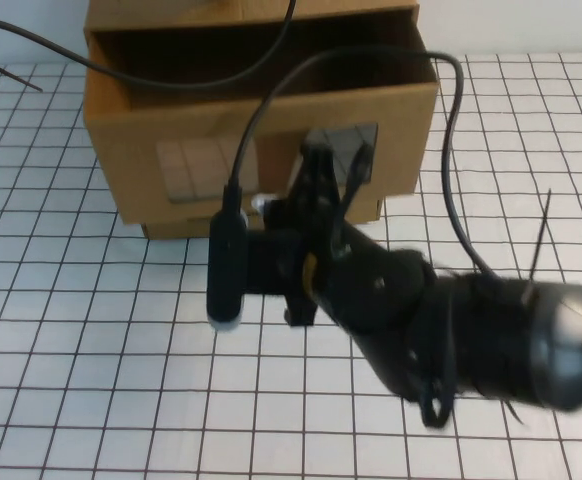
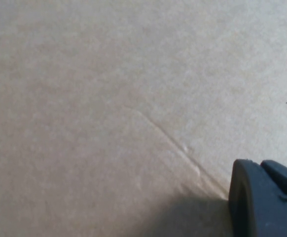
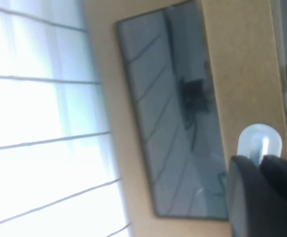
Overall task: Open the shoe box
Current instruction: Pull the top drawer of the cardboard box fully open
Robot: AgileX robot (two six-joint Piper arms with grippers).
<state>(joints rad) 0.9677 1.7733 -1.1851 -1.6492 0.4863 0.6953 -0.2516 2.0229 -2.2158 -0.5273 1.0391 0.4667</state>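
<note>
The brown cardboard shoe box (image 1: pixel 201 120) stands at the far side of the table, its dark inside showing from above. A dark glossy panel (image 1: pixel 343 142) sits on its front wall. My right gripper (image 1: pixel 337 165) reaches to that front wall, rolled on its side, right at the panel (image 3: pixel 173 123). In the right wrist view its fingertips (image 3: pixel 262 163) are pressed together, and a small translucent white piece (image 3: pixel 259 140) shows just past them. My left gripper (image 2: pixel 264 170) lies close against plain cardboard (image 2: pixel 109 98); only a corner of it shows. The left arm is out of the high view.
The table (image 1: pixel 71 330) is white with a black grid. Black cables (image 1: pixel 451 150) loop over the box and beside it. The right arm's bulk (image 1: pixel 451 330) and its wrist camera (image 1: pixel 226 265) fill the near middle. A pale patch (image 1: pixel 196 168) is on the box front.
</note>
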